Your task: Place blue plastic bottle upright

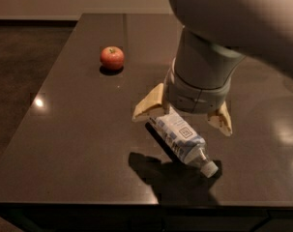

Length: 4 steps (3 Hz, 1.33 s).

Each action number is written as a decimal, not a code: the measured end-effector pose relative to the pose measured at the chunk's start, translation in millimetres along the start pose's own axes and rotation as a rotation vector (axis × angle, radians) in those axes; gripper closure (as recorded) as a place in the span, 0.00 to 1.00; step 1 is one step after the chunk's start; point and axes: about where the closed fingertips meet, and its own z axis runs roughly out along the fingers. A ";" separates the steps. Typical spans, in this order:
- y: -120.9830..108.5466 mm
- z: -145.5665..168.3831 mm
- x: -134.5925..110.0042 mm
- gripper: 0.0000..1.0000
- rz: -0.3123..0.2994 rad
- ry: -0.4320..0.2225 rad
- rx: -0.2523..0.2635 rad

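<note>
The blue plastic bottle (182, 139) lies on its side on the dark table (78, 129), white cap pointing toward the front right. My gripper (181, 116) hangs right over the bottle's base end, open, with one tan finger (147, 106) on the left of the bottle and the other finger (222, 120) on the right. The fingers straddle the bottle without closing on it. The bottle's far end is hidden behind my left finger.
A red apple (111, 57) sits at the table's back left. The table's front edge runs close below the bottle cap. My large grey arm covers the upper right of the view and hides whatever lies behind it.
</note>
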 end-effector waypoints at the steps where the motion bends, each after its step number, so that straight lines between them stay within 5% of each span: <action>1: -2.2 9.7 2.8 0.00 -0.098 0.022 -0.028; 3: 12.4 46.9 -3.2 0.00 -0.255 -0.067 -0.122; 4: 13.5 56.1 -3.5 0.16 -0.291 -0.092 -0.137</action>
